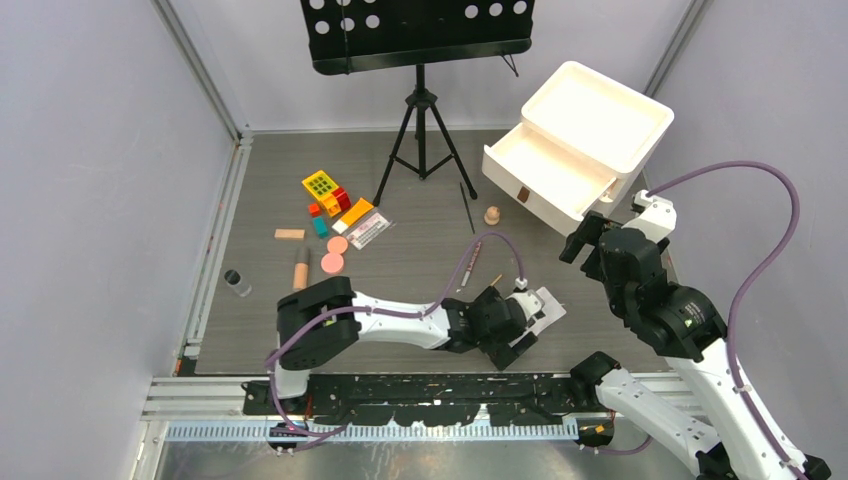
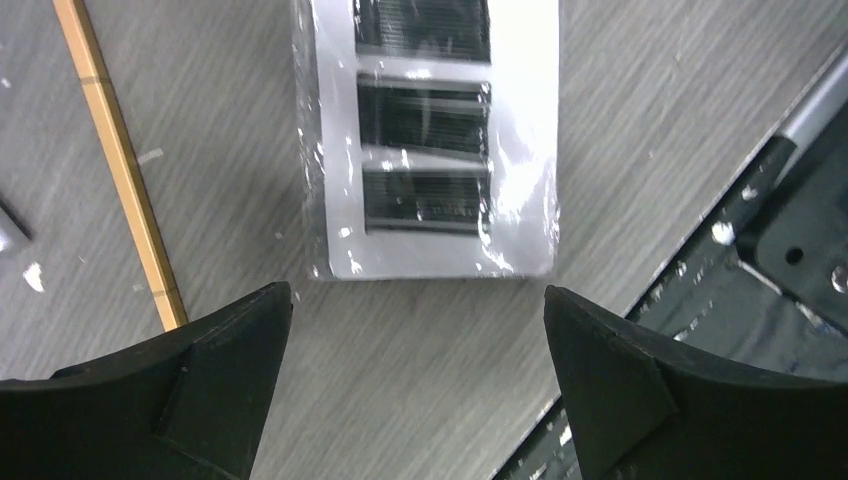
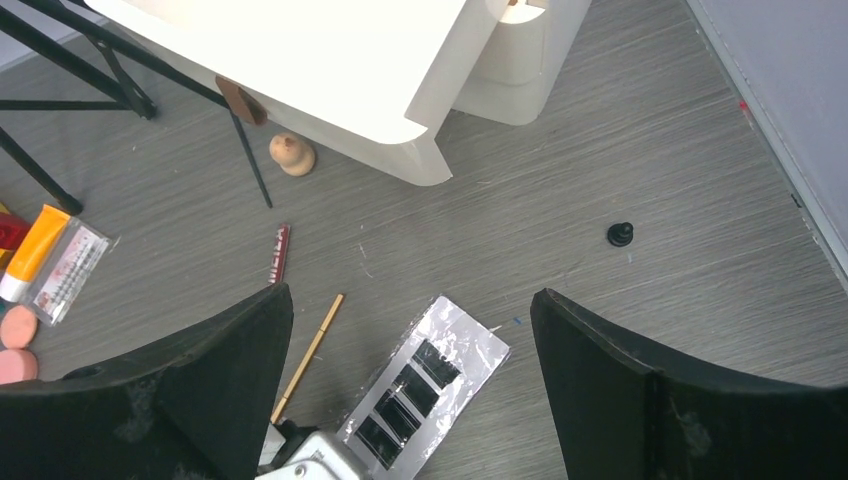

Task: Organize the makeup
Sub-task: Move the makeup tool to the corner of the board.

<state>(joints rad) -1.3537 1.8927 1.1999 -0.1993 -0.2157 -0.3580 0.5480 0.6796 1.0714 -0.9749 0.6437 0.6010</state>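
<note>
At the bottom of the left wrist view the left jaws are spread wide with nothing between them. Just ahead of them, in the upper middle of that view, the white palette (image 2: 430,150) lies flat on the bench (image 2: 650,120), with dark squares in a row and shiny wrap around it. In the top view it sits in the lower middle, close to the near edge. This looks like the moment just before picking it up. To do it well, I think the left jaws should move forward until one tip is on each long side of the palette, then go down almost to the bench, because the palette is thin. The wrap looks slippery, so the squeeze should be slow and firm. A gold pencil (image 2: 120,170) lies near the palette on the left of that view, and the jaw on that side should not bump it. The right jaws, at the bottom of the right wrist view, are spread wide too and hold nothing. Past them, at the upper right of the top view, stands the white drawer box (image 1: 598,118) with one drawer (image 1: 540,160) pulled out; that looks like a good home for the palette. The pink compacts (image 1: 332,262), tan tube (image 1: 301,268) and clear bottle (image 1: 237,283) are well apart on the left.
</note>
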